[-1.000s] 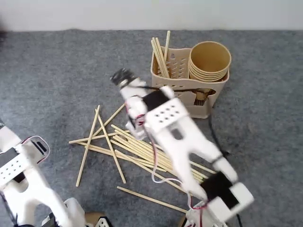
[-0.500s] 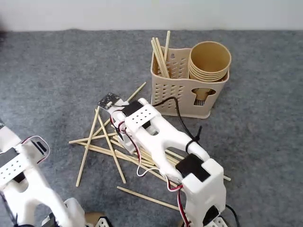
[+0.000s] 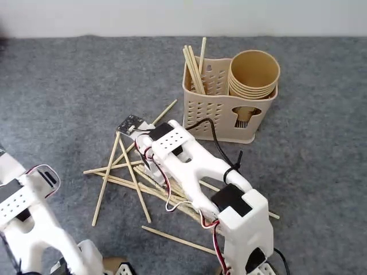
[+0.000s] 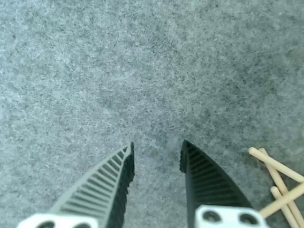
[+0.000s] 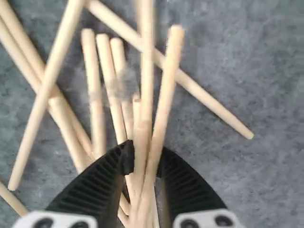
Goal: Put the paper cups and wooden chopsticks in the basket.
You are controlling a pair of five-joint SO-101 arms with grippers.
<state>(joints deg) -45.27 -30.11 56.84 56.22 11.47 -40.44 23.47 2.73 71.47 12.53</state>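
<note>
Now the right tool (image 5: 142, 153) sits low in the scatter of pale wooden chopsticks (image 5: 164, 95) on the grey desk (image 3: 69, 86). Its jaws are pinched on two or three sticks, which run lengthwise out ahead of it. The beige slotted plastic basket (image 3: 215, 112), already holding stacked tan paper cups (image 3: 252, 89), stands just beyond the pile, nearer this arm. The left tool (image 4: 156, 145) hangs over the desk with its jaws apart.

Seen from above, the white right arm (image 3: 189, 160) lies across the heap of pale wooden chopsticks (image 3: 135, 182) and hides its middle. The stacked tan paper cups (image 3: 253, 69) sit sunk in the beige perforated plastic basket (image 3: 215, 112), their lower parts mostly hidden by its wall. The white left arm (image 3: 23, 223) is cut off at the lower left corner.
</note>
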